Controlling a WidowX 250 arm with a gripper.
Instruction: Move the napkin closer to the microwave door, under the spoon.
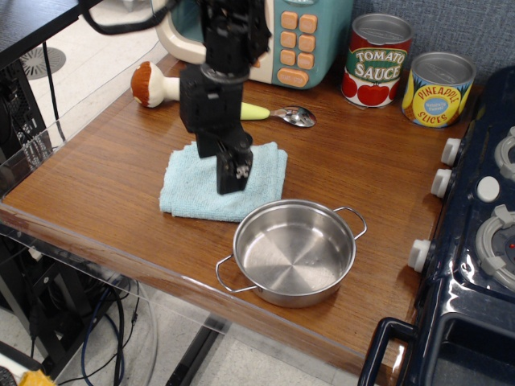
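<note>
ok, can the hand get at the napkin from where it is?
Probably yes. The hand sits right over the middle of the napkin with nothing between them; the pot is beside the cloth's near corner and the spoon lies behind it, both out of the way.

The arm is black throughout: a boxy matte housing at upper centre of the frame narrows into a slim black gripper [234,173] bearing small white markings near its tip

1. A brown wooden tabletop [105,173] spread beneath my jaws, glossy under even light.
2. Behind them stood a grey-blue fabric wall [475,28].
3. Left of them, pale speckled floor [68,88] showed past a clear acrylic edge [32,153].
</note>
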